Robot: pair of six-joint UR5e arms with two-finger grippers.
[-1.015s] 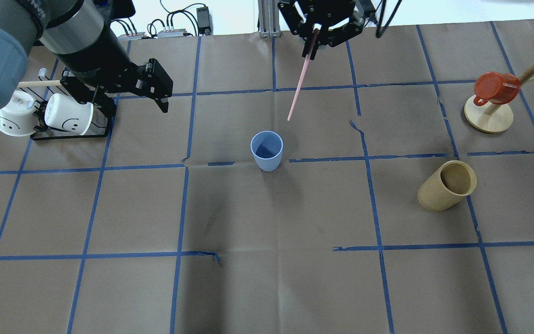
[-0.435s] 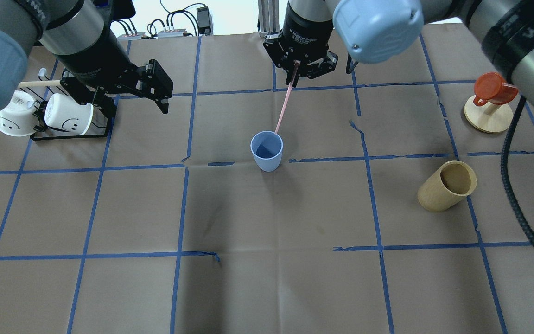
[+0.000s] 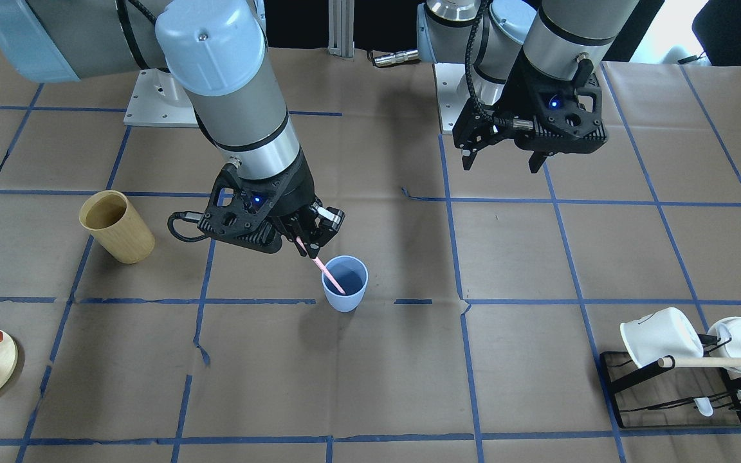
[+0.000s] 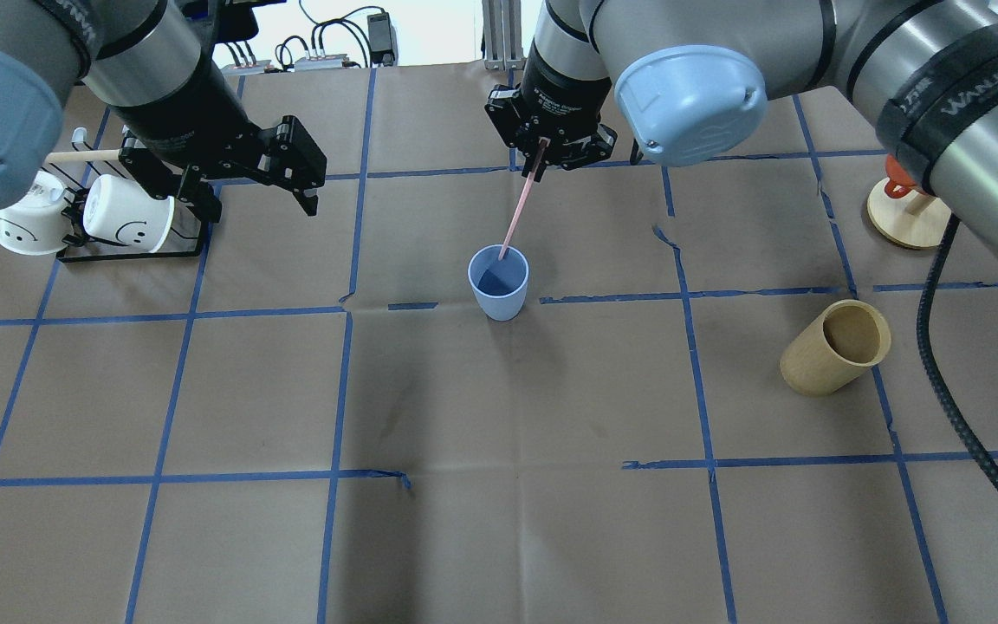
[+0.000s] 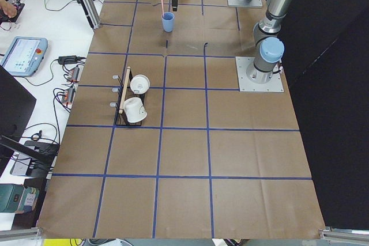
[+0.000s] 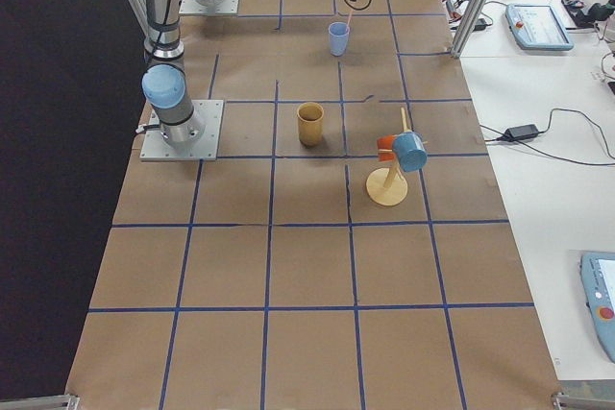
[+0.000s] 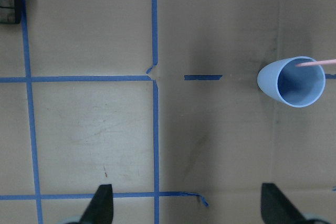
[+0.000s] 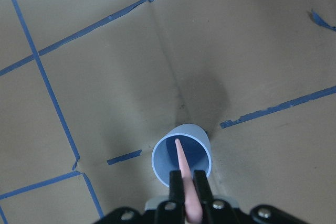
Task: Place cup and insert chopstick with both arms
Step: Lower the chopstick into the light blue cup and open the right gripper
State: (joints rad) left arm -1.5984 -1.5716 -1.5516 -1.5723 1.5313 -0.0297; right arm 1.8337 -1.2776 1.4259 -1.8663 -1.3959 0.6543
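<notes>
Two claws in view. The right claw (image 4: 542, 158) pinches the pink chopstick (image 4: 516, 212), whose lower tip is inside the upright blue cup (image 4: 498, 290) mid-tabletop (image 4: 499, 520). The left claw (image 3: 500, 166) is spread, holding nothing, well apart from the cup. Lettering on the arm band (image 4: 967, 87) is not clearly readable.

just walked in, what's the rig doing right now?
The right pincer is shut on a pink chopstick and holds it slanted, with the lower tip inside the mouth of the blue cup. The cup stands upright near the table's middle. The chopstick is not yet released. Whether the tip touches the cup's bottom cannot be told. The left pincer hangs open and empty above the table, off to the side near the mug rack.
</notes>
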